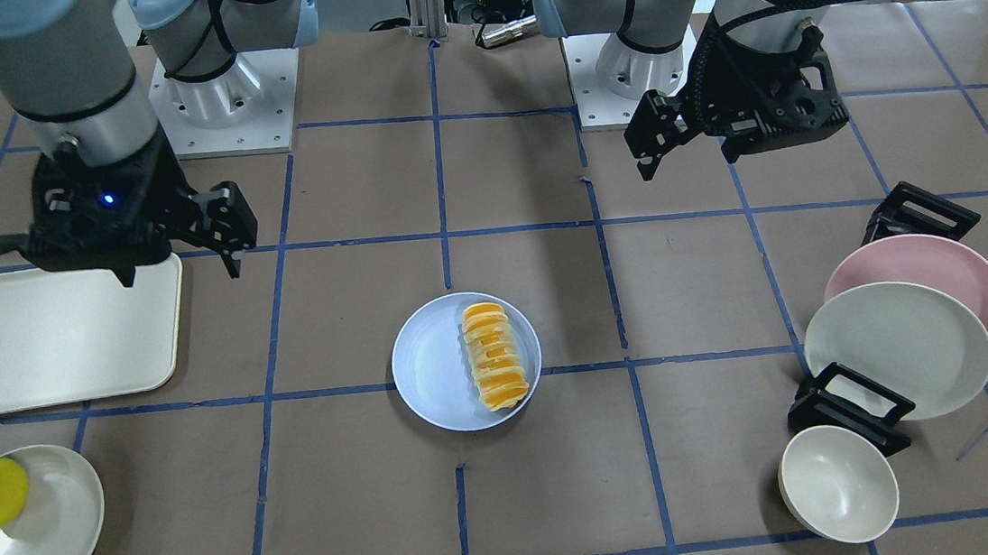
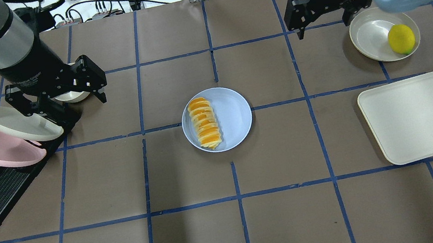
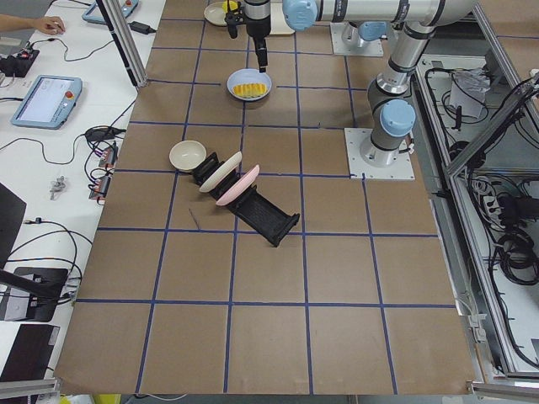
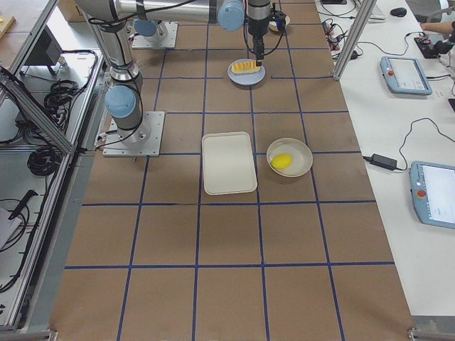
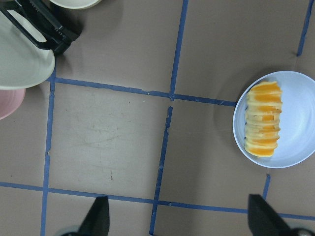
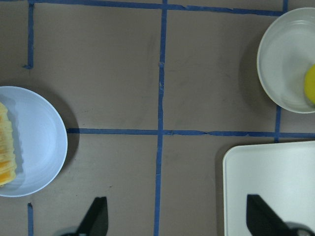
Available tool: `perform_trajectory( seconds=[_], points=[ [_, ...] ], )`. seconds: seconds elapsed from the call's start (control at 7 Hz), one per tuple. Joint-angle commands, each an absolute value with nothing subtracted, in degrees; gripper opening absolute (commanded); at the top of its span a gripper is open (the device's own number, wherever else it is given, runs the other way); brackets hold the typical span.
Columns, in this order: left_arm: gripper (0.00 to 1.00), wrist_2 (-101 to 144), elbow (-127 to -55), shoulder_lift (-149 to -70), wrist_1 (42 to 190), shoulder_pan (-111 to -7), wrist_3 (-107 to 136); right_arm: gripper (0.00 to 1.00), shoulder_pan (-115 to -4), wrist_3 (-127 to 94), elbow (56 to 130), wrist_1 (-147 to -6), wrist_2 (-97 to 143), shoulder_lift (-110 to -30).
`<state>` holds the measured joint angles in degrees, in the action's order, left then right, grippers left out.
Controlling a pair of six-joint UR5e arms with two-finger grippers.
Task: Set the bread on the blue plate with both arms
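Brown paper crossed with blue tape covers the table (image 1: 551, 490), and seen from across it the bread (image 1: 495, 355) lies flat on the blue plate (image 1: 434, 365) in the middle, on the half nearer the robot's left. The left gripper (image 1: 687, 164) hangs above the table, well back from the plate, jaws spread wide with nothing in them. The right gripper (image 1: 181, 273) hovers at the corner of a tray (image 1: 39, 348), just as wide and just as empty. From overhead, the left gripper sits over the far end of a rack (image 2: 4, 192) and the right one is beside a white plate (image 2: 369, 36) carrying a yellow ball (image 2: 401, 39). Each wrist view shows its fingers (image 5: 98, 219) far apart over the paper, with the loaded plate off to one side.
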<state>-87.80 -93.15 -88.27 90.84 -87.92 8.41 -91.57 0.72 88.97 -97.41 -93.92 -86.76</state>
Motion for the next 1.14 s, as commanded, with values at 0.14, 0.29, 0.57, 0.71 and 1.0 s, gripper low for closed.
perform_trajectory(
  seconds=[0.14,0.29,0.57,0.71,1.0],
  points=[
    [1.00,-88.3,-93.0,-88.4,88.5,-88.1,9.1,0.98,-89.3,2.1,89.1,-91.5,-93.2,-92.7],
    [1.00,-88.2,-92.3,-88.6,88.5,-88.1,9.0,0.98,-89.6,2.6,89.7,-87.1,-88.6,-94.3],
    [1.00,-88.3,-90.4,-89.6,89.2,-88.1,8.3,0.98,-89.7,2.6,90.0,-85.7,-89.0,-94.3],
    [1.00,-88.3,-90.3,-89.6,89.1,-88.1,8.3,0.98,-89.6,2.4,89.9,-85.7,-89.2,-94.2],
    [1.00,-88.2,-90.4,-89.6,89.3,-88.1,8.2,0.98,-89.6,2.2,90.0,-85.9,-90.9,-94.2]
  ],
)
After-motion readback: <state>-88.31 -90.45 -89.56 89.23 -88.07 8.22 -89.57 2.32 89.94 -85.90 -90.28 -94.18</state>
